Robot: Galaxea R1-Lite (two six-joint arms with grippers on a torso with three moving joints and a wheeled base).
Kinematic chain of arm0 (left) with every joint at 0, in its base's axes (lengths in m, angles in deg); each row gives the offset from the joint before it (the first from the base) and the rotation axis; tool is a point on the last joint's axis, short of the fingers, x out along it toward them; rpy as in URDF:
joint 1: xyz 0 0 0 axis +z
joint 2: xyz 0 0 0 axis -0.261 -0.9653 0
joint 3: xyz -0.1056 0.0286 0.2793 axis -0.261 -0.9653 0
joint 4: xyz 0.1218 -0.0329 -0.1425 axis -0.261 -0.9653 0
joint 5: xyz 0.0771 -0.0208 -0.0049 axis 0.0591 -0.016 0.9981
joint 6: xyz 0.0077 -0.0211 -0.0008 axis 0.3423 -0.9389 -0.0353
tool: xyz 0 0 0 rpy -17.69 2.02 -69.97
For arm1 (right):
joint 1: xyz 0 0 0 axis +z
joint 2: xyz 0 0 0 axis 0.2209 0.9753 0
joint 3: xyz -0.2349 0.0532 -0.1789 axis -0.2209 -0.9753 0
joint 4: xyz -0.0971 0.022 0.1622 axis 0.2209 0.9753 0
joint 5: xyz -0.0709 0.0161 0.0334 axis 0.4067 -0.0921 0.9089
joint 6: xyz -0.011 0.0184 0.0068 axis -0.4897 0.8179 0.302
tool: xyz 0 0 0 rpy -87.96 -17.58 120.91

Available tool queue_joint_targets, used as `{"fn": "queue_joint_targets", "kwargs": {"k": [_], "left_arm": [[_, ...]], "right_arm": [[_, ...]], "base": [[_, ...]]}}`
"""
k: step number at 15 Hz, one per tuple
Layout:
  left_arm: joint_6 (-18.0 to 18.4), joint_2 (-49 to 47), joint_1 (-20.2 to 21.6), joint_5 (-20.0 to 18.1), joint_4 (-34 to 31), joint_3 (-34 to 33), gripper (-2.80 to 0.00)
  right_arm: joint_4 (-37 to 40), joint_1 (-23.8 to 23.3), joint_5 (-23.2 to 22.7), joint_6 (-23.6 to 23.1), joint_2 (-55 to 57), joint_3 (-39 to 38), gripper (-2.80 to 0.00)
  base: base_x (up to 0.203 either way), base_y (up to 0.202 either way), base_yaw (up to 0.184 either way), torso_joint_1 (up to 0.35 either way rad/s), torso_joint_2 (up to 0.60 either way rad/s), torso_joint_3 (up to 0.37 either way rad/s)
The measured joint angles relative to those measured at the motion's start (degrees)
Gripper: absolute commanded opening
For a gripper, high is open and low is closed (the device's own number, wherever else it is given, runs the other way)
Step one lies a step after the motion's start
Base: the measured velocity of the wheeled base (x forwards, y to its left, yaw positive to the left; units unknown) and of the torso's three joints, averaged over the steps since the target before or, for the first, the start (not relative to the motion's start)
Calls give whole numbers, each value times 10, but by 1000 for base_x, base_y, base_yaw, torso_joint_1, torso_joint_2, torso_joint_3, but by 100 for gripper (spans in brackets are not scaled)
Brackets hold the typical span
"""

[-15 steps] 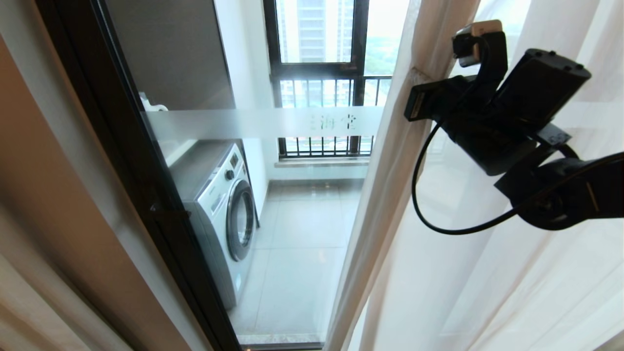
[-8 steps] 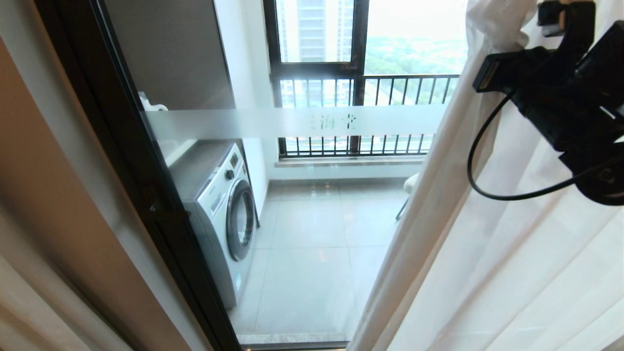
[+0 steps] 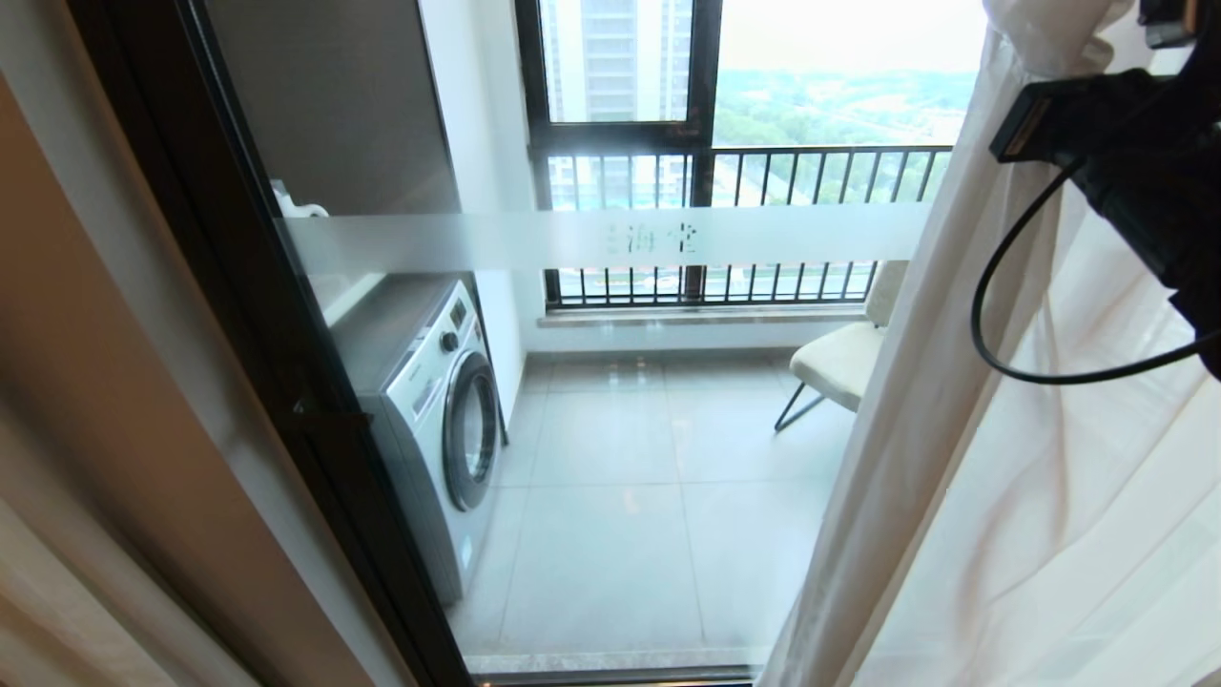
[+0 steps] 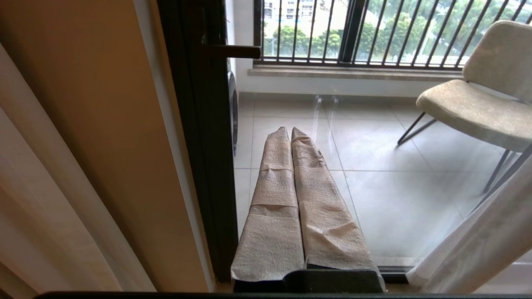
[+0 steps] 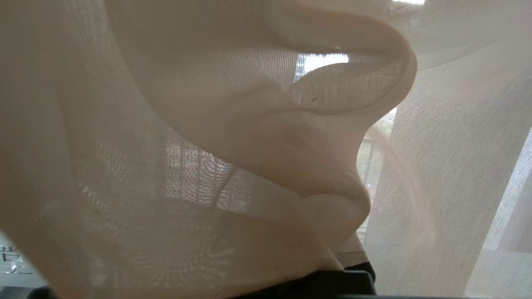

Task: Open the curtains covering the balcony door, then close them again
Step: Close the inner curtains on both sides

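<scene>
Sheer (image 3: pixel 1002 496) hangs bunched at the right of the head view, its edge gathered up high where the right gripper (image 3: pixel 1025 43) clenches a fold of it. Through the right wrist view the same sheer (image 5: pixel 232 137) drapes thick over the fingers, hiding them. Door (image 3: pixel 610 239) stands mostly uncovered, its frosted band across the glass, black frame (image 3: pixel 258 315) on the left. Beige drape (image 3: pixel 105 401) sits beside that frame. Behind the glass are a washer (image 3: pixel 434 410) and a chair (image 3: pixel 844 358). Left gripper (image 4: pixel 291 133) is well above the floor in front of the door, wrapped fingers pressed together, holding nothing
</scene>
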Motion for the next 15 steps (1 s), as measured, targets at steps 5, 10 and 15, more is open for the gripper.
{"fn": "queue_joint_targets", "kwargs": {"k": [5, 10, 15], "left_arm": [[0, 0, 0, 0, 0, 0, -280], [0, 0, 0, 0, 0, 0, -280], [0, 0, 0, 0, 0, 0, -280]], "right_arm": [[-1, -1, 0, 0, -13, -16, 0], [-3, -4, 1, -1, -30, -45, 0], [8, -4, 1, -2, -86, -113, 0]], "base": [[0, 0, 0, 0, 0, 0], [0, 0, 0, 0, 0, 0], [0, 0, 0, 0, 0, 0]]}}
